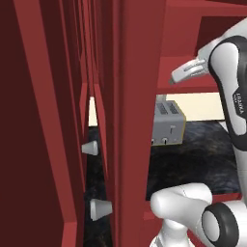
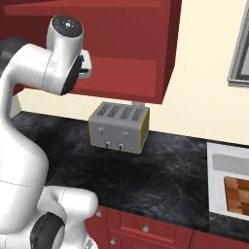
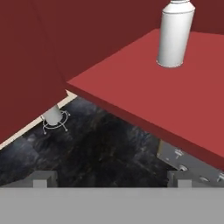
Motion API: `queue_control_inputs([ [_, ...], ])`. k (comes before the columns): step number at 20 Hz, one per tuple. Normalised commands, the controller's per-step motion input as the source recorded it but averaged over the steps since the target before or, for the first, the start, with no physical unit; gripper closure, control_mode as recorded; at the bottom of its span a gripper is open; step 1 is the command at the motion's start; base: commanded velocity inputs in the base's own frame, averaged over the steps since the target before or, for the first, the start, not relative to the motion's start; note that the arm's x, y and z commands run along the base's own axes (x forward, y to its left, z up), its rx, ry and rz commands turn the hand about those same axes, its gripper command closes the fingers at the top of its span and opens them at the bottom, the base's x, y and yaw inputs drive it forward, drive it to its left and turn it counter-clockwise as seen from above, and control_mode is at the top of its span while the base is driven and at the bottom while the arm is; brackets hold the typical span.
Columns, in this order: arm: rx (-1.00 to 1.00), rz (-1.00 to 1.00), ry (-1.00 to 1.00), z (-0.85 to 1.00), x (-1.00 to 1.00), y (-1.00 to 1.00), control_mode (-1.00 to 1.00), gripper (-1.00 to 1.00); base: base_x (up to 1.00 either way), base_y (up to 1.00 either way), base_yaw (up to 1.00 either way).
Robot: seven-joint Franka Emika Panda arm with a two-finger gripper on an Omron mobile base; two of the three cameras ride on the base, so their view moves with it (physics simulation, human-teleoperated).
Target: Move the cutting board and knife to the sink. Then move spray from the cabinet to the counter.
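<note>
With our claw [image 3: 111,183] spread wide and empty in front of the dark red cabinet's open shelf [image 3: 144,83], where the small white plastic spray bottle [image 3: 175,35] stands upright, we risk clipping the shelf edge or toppling the bottle onto the black marbled counter [image 3: 96,144].

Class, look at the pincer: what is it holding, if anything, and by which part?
Nothing. The pincer is open with empty space between its fingertips; the spray stands apart on the cabinet shelf.
</note>
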Motion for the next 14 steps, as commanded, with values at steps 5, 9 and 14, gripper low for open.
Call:
queue_control_inputs([
  [5, 0.0, -0.14, -0.34, -0.17, 0.0, 0.0, -1.0, -1.0, 0.0, 0.0, 0.0],
  [9, 0.0, -0.15, -0.2, 0.04, 0.0, 0.0, -1.0, -1.0, 0.0, 0.0, 0.0],
  [14, 0.04, -0.02, 0.0, 0.49, 0.0, 0.0, -1.0, -1.0, 0.0, 0.0, 0.0],
])
